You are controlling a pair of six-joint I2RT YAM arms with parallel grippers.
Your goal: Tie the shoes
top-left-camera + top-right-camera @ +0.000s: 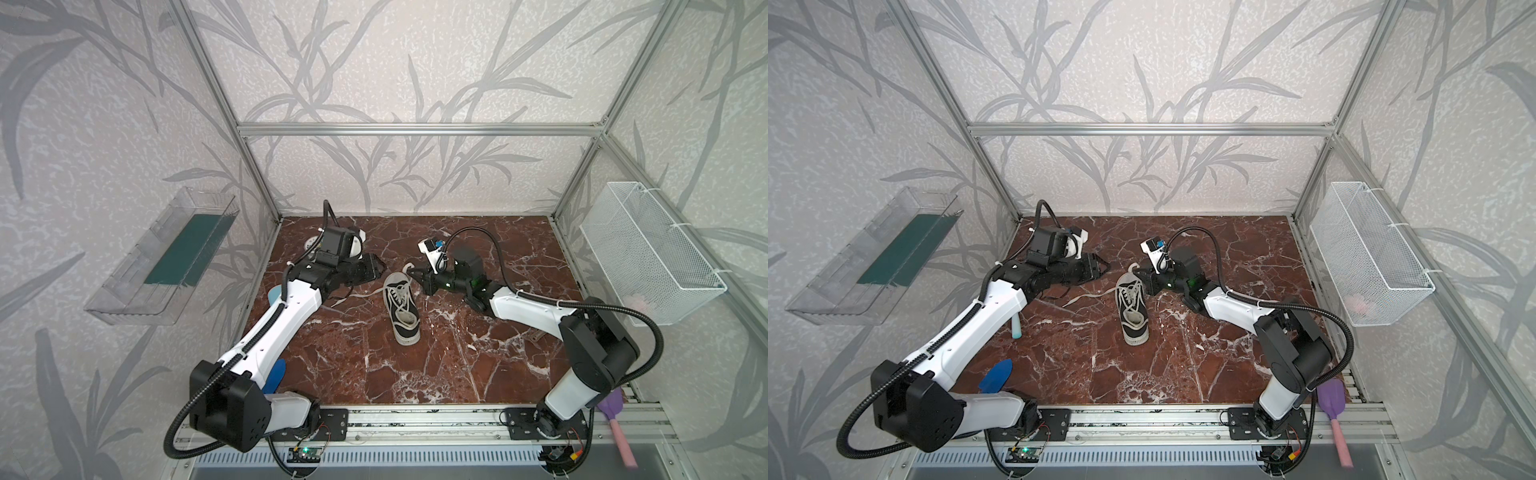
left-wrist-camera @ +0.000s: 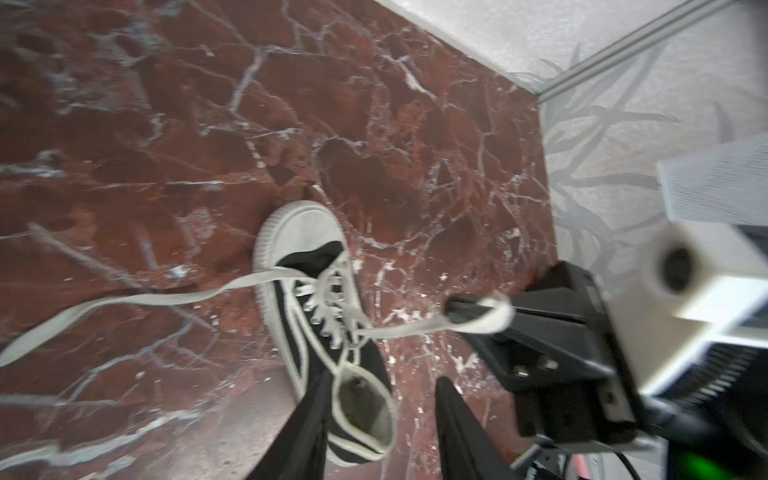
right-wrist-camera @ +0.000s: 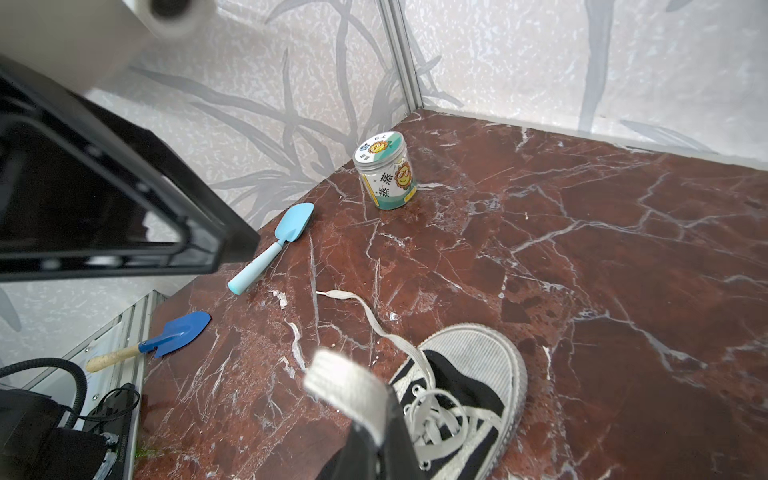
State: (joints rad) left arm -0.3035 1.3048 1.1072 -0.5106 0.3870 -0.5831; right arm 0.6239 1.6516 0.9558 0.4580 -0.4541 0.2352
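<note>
The shoe, a black canvas sneaker with white sole and toe cap, lies mid-table with its toe toward the back wall. My right gripper is shut on a folded length of white lace, just above and beside the toe. That lace runs taut from the eyelets to its tips. My left gripper hovers open left of the toe, holding nothing. The other lace end trails loose across the marble to the left.
A labelled jar stands in the back left corner. A light blue shovel and a dark blue shovel lie along the left side. A purple shovel rests front right. A wire basket and a clear tray hang on the walls.
</note>
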